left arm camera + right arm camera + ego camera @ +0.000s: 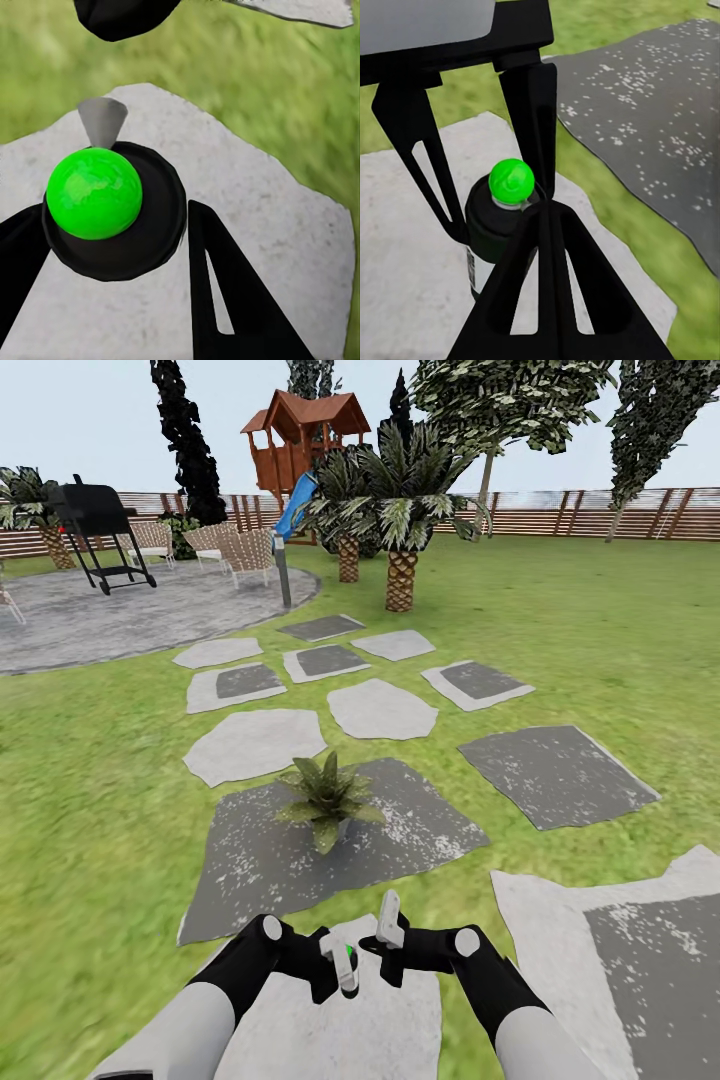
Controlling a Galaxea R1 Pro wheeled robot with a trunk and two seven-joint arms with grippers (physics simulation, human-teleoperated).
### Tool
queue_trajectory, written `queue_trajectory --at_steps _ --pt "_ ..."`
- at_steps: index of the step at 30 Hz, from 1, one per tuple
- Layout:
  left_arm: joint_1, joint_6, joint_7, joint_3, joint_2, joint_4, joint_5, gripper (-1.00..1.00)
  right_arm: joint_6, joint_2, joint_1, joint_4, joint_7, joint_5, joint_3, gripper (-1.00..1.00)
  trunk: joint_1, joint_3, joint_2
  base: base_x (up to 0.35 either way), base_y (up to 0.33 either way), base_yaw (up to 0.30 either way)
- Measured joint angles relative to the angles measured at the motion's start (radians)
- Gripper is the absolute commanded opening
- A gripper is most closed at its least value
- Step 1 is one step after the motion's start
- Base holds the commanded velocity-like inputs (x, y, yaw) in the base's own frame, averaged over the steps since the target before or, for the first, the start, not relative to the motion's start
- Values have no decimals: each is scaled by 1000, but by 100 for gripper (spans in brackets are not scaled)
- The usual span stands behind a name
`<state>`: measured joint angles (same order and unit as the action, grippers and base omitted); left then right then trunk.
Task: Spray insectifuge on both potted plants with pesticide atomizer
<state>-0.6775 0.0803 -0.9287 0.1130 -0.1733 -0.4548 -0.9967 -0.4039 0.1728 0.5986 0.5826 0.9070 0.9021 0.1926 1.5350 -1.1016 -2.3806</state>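
Pale paving slab below; atomizer gripped in left tool.

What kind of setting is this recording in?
A simulated backyard garden, it seems: green lawn with grey stepping stones, a slatted wooden fence, and a barbecue grill on a paved patio, plus a wooden playhouse.

A slim dark pesticide atomizer stands upright low in the head view, above a pale grey paving stone. From the left wrist camera its top appears as a round black cap with a bright green ball and a small grey nozzle. One potted plant, a low rosette of pointed olive-green leaves, sits on a dark speckled stone slab in the garden's green lawn, ahead of the atomizer.
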Motion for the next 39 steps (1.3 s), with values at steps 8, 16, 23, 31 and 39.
queue_trajectory --at_steps 8,16,23,31,39 --pt "0 4 0 0 0 0 44 -100 0 0 -1 -1 0 0 0 -100 0 0 0 0 0 0" --pt "0 21 -1 1 0 13 68 -100 0 0 -1 0 0 0 0 -100 0 0 0 0 0 0" --pt "0 21 -1 1 0 14 68 -100 0 0 0 -1 0 0 0 -100 0 0 0 0 0 0" --pt "-3 20 73 -7 107 45 20 -100 0 0 -1 -3 0 0 0 -100 0 0 0 0 0 0" --pt "7 22 75 -8 296 48 17 -100 -1 0 -1 -7 0 0 0 100 0 0 0 0 0 0"
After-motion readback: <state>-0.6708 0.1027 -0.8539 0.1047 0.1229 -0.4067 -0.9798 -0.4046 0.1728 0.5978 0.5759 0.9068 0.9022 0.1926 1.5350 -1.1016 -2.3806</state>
